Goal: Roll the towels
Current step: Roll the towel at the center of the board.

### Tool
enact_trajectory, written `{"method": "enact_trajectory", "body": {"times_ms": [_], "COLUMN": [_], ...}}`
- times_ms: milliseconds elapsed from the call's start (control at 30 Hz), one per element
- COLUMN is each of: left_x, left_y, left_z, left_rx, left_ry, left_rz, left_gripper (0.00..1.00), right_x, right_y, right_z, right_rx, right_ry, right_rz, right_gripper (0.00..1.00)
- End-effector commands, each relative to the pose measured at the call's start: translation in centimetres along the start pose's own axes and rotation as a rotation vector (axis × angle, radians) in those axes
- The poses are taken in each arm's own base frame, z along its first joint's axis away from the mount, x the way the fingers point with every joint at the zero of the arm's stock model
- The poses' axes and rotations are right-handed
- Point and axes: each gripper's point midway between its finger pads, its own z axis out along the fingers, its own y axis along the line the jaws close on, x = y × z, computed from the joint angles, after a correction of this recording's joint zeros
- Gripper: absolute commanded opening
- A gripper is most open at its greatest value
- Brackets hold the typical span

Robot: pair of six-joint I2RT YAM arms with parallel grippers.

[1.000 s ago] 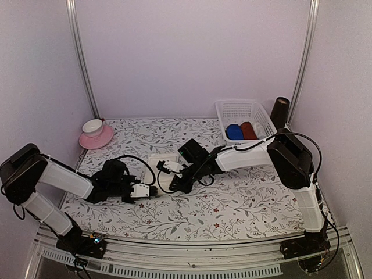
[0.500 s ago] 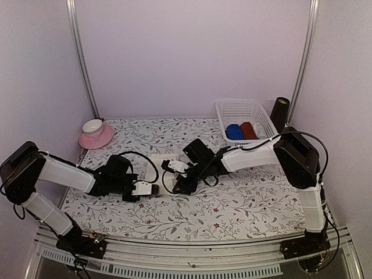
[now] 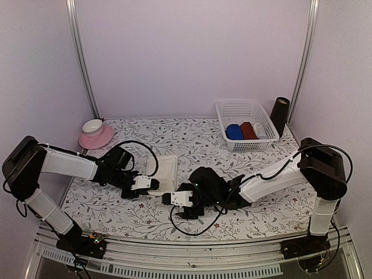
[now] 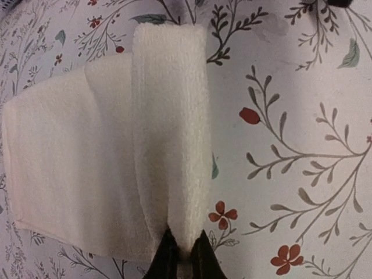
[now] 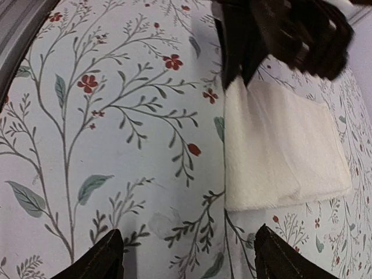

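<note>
The flowered table (image 3: 256,203) carries a white basket (image 3: 237,103) at the far right. The blue towel (image 3: 234,132) seems to lie rolled inside it, though it shows too small to be sure. The cream towel (image 4: 87,151) lies flat left of centre, one edge turned over into a thick first fold. It looks light, limp terry. It would likely sag and unroll if let go, and drag rather than slide. It is best taken at the two ends of the fold. The left gripper (image 4: 183,250) pinches one end. The right gripper (image 5: 186,256) hangs spread and empty near the other end.
</note>
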Motion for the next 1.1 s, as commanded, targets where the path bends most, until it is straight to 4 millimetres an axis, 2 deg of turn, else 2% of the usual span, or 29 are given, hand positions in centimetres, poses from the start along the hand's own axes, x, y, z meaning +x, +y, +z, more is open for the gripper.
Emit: {"method": "enact_trajectory", "body": {"times_ms": [0, 100, 167, 267, 367, 500, 667, 800, 967, 1067], "left_x": [1.1, 1.3, 1.5, 1.8, 1.8, 1.8, 1.8, 1.8, 2.0, 2.1], "left_y": [-3.7, -3.7, -3.7, -3.9, -4.1, -4.1, -4.2, -4.3, -4.5, -4.6], "left_z": [-0.3, -0.3, -0.2, -0.1, 0.0, 0.0, -0.1, -0.2, -0.2, -0.3], "left_rx": [0.221, 0.252, 0.268, 0.29, 0.306, 0.322, 0.341, 0.348, 0.352, 0.359], "left_ry": [0.007, 0.013, 0.013, 0.019, 0.021, 0.019, 0.022, 0.023, 0.032, 0.036], "left_rz": [-0.128, -0.158, -0.169, -0.182, -0.186, -0.194, -0.2, -0.198, -0.193, -0.189], "left_gripper": [0.0, 0.0, 0.0, 0.0, 0.0, 0.0, 0.0, 0.0, 0.0, 0.0], "right_x": [-2.4, -2.6, -2.8, -1.8, -0.9, 0.1, 1.4, 2.4, 2.5, 2.6], "right_y": [0.7, 1.4, 1.0, -0.2, -0.2, -0.4, -1.4, -2.4, -2.1, -1.6], "right_z": [1.5, 2.6, 3.2, 4.3, 5.2, 6.2, 6.7, 6.7, 6.8, 7.0], "right_rx": [0.107, 0.118, 0.146, 0.21, 0.222, 0.238, 0.281, 0.304, 0.283, 0.245], "right_ry": [-0.045, -0.041, -0.034, 0.022, 0.053, 0.089, 0.137, 0.164, 0.163, 0.162], "right_rz": [-0.207, -0.255, -0.261, -0.253, -0.261, -0.262, -0.247, -0.22, -0.218, -0.221], "right_gripper": [0.77, 0.76, 0.74, 0.72, 0.69, 0.6, 0.46, 0.39, 0.32, 0.24]}}
